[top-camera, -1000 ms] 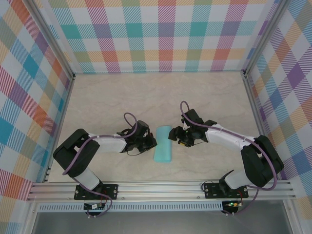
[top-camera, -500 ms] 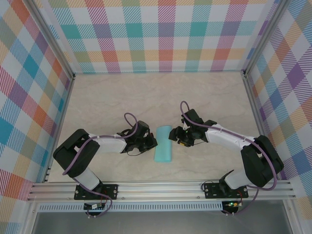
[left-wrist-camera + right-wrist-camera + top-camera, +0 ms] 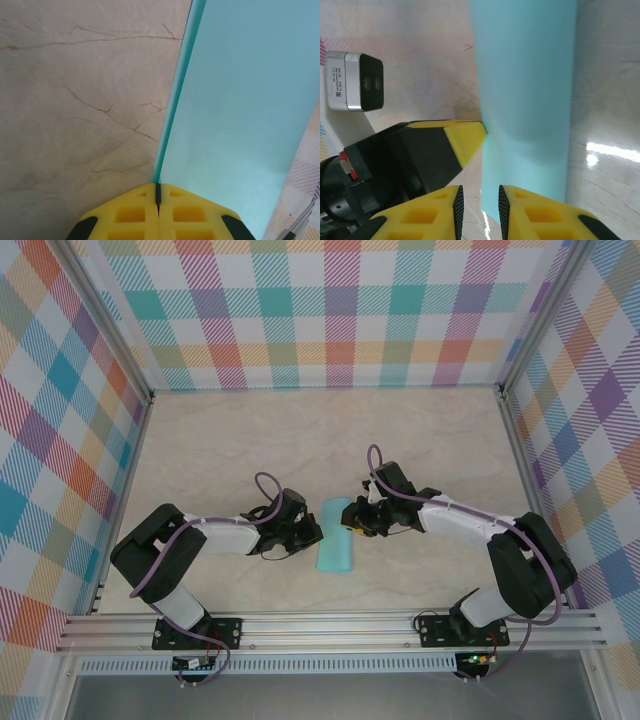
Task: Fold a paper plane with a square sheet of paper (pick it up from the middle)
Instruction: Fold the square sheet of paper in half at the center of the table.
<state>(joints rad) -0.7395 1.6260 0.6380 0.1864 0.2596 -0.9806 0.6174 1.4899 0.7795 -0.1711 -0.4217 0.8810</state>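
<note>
Between both arms on the table [image 3: 250,440] lies the sheet of paper [image 3: 334,536] — folded to a narrow strip. The right gripper [image 3: 352,525] has moved slightly over its right edge, fingers barely apart, holding nothing visible — hovering above the paper. The left gripper [image 3: 316,533], closed, touches the left edge.

Paper [image 3: 334,536] plain turquoise; table [image 3: 230,440] cream marble, brown-veined; walls [image 3: 340,310] pastel plaid; fingers [image 3: 131,214] yellow, black-edged; arms [image 3: 460,520] white and black.
</note>
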